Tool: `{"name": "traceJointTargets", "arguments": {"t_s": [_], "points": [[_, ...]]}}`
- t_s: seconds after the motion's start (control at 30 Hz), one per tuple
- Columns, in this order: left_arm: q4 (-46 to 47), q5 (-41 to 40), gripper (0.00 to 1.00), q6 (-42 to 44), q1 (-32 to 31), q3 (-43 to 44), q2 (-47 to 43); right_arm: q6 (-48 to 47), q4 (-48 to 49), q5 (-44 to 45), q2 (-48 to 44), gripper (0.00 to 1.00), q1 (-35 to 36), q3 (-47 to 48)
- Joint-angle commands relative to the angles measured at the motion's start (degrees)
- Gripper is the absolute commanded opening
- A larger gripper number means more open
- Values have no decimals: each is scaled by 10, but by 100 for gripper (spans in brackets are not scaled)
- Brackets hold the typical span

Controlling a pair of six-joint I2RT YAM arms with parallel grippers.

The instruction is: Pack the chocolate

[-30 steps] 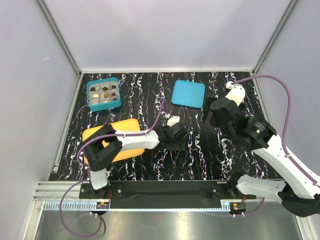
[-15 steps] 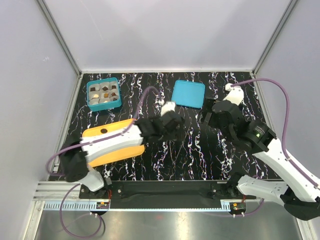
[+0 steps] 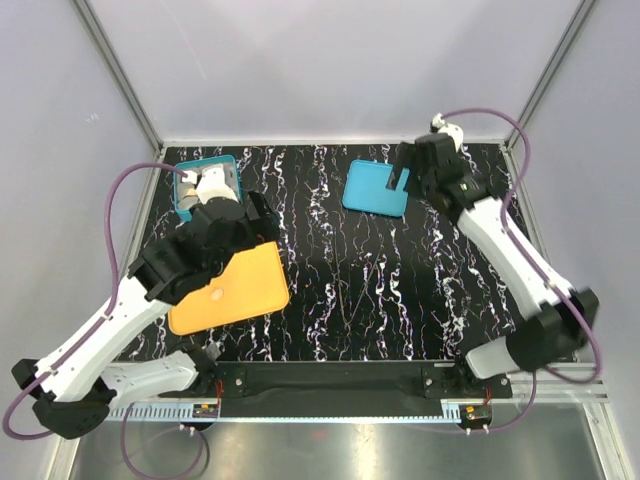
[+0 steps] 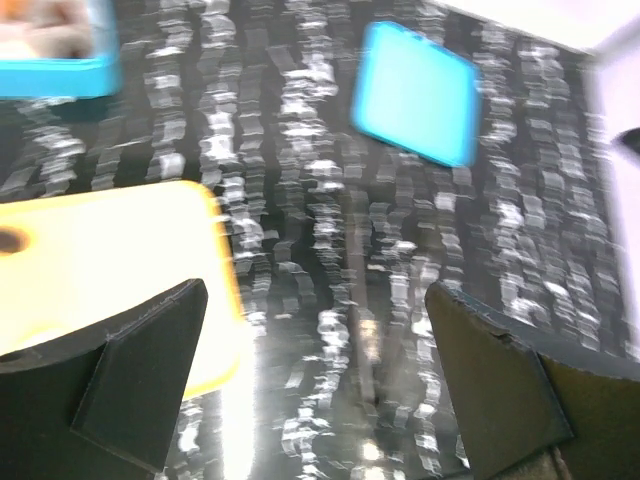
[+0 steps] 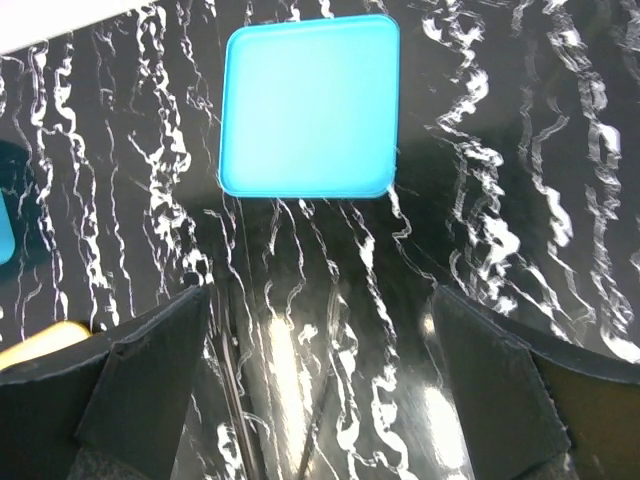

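A small dark chocolate lies on the flat orange tray. Behind the tray stands the teal box, half hidden by the left arm. Far to the tray's right lies the smooth square lid. The surface is glossy black with white veins, walled by pale grey panels. The left gripper and right gripper are both spread wide, released and holding nothing.

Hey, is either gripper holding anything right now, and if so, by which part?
Nothing is held. The left gripper and the right gripper are both open and empty in their wrist views.
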Motion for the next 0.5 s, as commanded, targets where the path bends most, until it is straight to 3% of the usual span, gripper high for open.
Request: {"name": "traceJointTargets", "arguments": {"t_s": [0.0, 0.23, 0.47], "points": [[-64, -39, 99, 9, 40, 9, 7, -12, 50, -68, 90, 99, -31, 74], [-49, -11, 99, 57, 45, -24, 17, -17, 19, -92, 240, 97, -63, 182], [-38, 146, 99, 101, 45, -35, 85, -9, -16, -91, 337, 95, -73, 256]]}}
